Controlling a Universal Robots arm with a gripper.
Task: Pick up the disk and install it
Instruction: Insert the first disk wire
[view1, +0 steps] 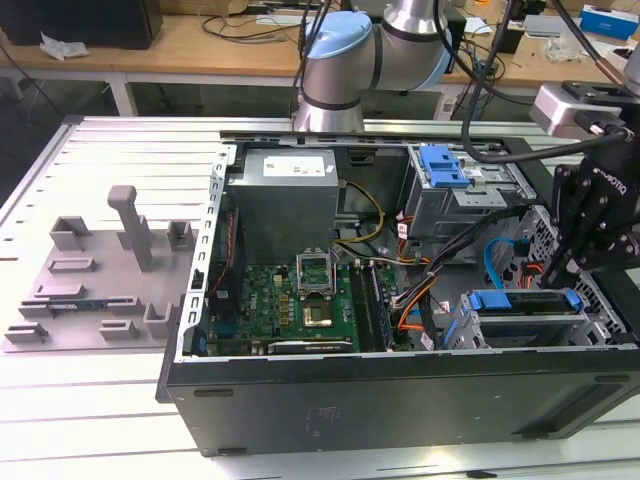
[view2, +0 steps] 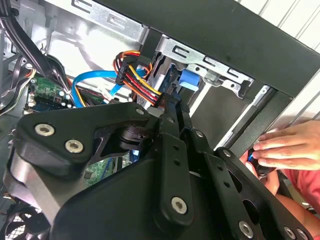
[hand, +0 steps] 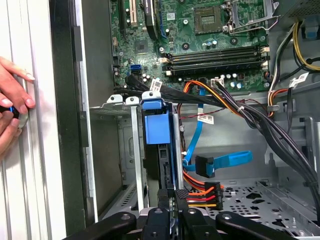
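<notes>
The gripper (view1: 583, 262) hung over the open PC case (view1: 400, 400) at the exterior view's right end, directly above the drive cage (view1: 530, 325). The disk (hand: 159, 145), in its blue carrier bracket, sat edge-up in that cage slot, just ahead of the jaws and in line with them. In the first wrist view the gripper (hand: 172, 202) had its fingertips drawn close together at the rear edge of the disk; whether they actually pinched it or only touched couldn't be told. An orange-red-yellow power cable bundle (hand: 202, 192) with its black connector lay just beside the jaws. A blue SATA cable (hand: 220, 161) ran a bit farther off on that same side. The motherboard (hand: 200, 35) lay well beyond the disk. A person's hands were out beyond the case edge, off to the side of the gripper, holding something small and blue-black.
</notes>
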